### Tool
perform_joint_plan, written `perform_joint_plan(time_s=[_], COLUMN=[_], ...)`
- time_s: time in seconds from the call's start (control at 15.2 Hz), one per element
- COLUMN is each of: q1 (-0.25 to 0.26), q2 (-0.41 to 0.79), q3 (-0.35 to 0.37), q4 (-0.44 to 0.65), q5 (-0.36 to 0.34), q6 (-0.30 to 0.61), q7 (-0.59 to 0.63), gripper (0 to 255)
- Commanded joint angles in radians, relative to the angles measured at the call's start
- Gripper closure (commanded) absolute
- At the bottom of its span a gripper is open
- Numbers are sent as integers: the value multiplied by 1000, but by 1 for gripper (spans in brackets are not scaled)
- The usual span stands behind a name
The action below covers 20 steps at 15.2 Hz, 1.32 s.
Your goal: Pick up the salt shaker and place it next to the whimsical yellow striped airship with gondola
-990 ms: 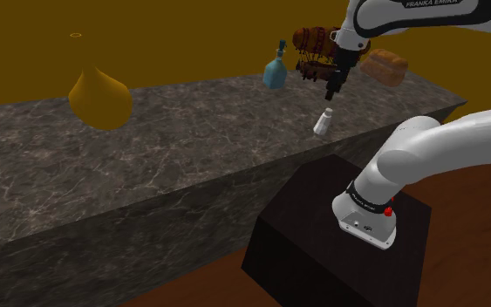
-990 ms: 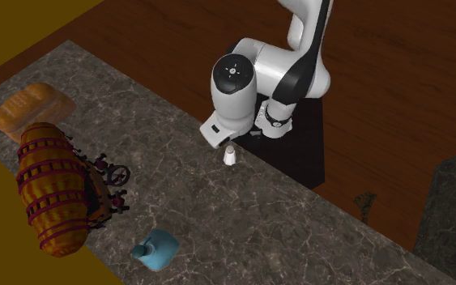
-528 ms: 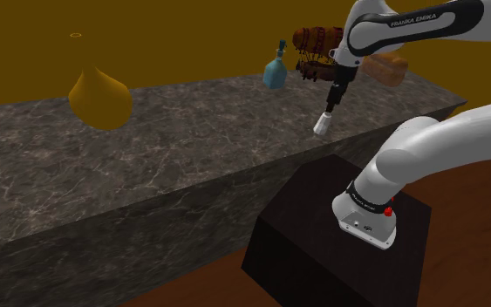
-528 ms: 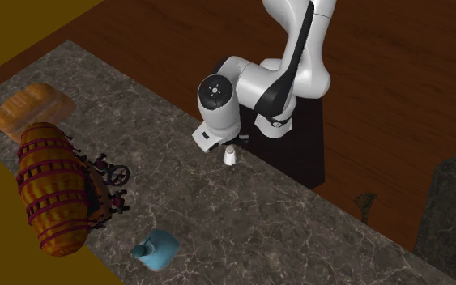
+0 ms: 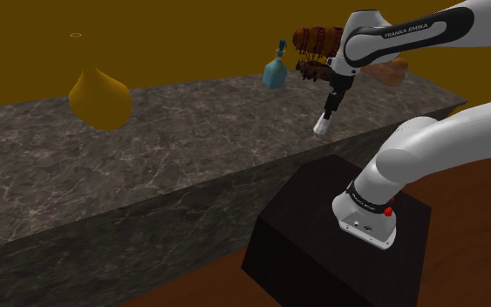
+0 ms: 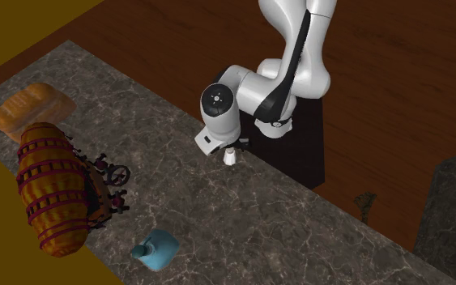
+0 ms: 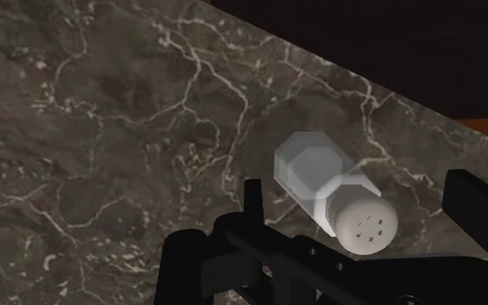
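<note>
On the shoulder view's far left, a mustard-yellow, flask-shaped vase (image 5: 99, 98) stands alone on the dark, white-veined marble desk (image 5: 173, 139), backed by an ochre wall (image 5: 191, 35). Further right, along the desk's far edge, a teal bottle (image 5: 276, 71) stands near an orange airship (image 5: 315, 39) banded with dark red stripes, its dark gondola attached. An orange-brown bread loaf (image 6: 31, 109) lies just beyond the airship.

Left of the loaf and toward the near edge, the salt shaker (image 5: 323, 127) stands upright on the desk. It is pale white with a faceted body and a round cap, and it is close to the side that faces the robot's dark box stand (image 5: 339, 227). It is well apart from the airship, with bare marble between the 2.

The white arm (image 5: 409, 33) reaches in from the right and bends down, so that the black end effector (image 5: 327, 115) hangs right above the shaker, its tip at the shaker's top. In the wrist view its 2 fingers (image 7: 252, 204) stand wide apart, 1 on each side of the shaker. A strip of marble shows between each finger and the shaker's sides, so the end effector is open and grips nothing. Small holes dot the shaker's cap.

In the second exterior view, a red-brown wooden floor (image 6: 396, 73) spreads to the right of the stand.
</note>
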Motion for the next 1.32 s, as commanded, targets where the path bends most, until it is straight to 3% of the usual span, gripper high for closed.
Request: perform_joint_plan(time_s=[0.0, 0.2, 0.26, 0.86, 1.25], q1=[0, 0, 0, 0, 0], q2=[2, 2, 2, 2, -43], q3=[-1, -1, -1, -1, 25], q4=[0, 0, 0, 0, 54], q5=[-1, -1, -1, -1, 15], q6=[2, 2, 2, 2, -97], q7=[-1, -1, -1, -1, 1], gripper=[0, 0, 255, 255, 255])
